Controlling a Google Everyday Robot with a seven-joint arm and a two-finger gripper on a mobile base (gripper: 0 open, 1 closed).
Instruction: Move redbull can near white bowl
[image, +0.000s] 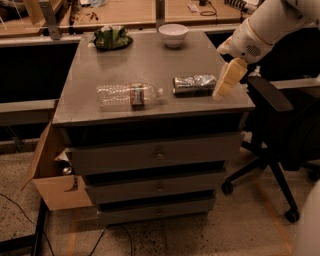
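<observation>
Dimly lit workshop, speckled floor (240, 230), long wooden workbench (125, 12) across the far side. Centre of view: broad grey metal cabinet (150, 60), three drawers below a flat top. To its right, black office chair (280, 125) on castors, armrest close to the cabinet's right edge. Reaching in from the upper right, bulky white robot arm (267, 27), ending above the right side of the top. On the floor at the cabinet's left, open brown cardboard box (50, 175).

On the top, near side, left of centre: long clear plastic water bottle (129, 95) with a red-and-white label, lying on its side, cap pointing right. Far left corner: a crumpled green bag (111, 35). Right of the bottle and apart from it: slim shiny silver redbull can (194, 84) with dark mottled markings, lying on its side, lengthwise left to right, on the near right part of the top. Just beside the can's right end: cream-coloured gripper (229, 79), pointing down and slightly left, tip low over the surface; touching the can or not, hard to say; spread or closed, cannot tell. Far edge, right of centre: small round plain white bowl (173, 35), upright, well apart from the can.
</observation>
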